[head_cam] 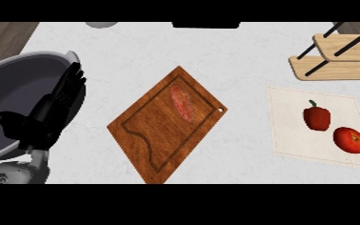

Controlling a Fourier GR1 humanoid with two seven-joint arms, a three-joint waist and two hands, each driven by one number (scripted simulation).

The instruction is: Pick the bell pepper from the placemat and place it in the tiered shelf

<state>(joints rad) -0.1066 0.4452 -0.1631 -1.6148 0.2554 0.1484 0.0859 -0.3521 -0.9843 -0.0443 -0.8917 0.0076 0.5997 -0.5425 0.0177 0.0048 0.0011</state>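
A red bell pepper (317,117) with a dark stem lies on the pale placemat (295,133) at the right of the head view. The wooden tiered shelf (329,62) with black struts stands at the far right, beyond the placemat. My left hand (53,105) shows at the left edge, fingers straight and pointing up, over the rim of a grey bowl, far from the pepper. My right hand does not show.
A red tomato (348,139) lies on the placemat just right of the pepper. A wooden cutting board (151,133) with a piece of raw meat (183,103) fills the middle. A large grey bowl (25,81) sits at the left.
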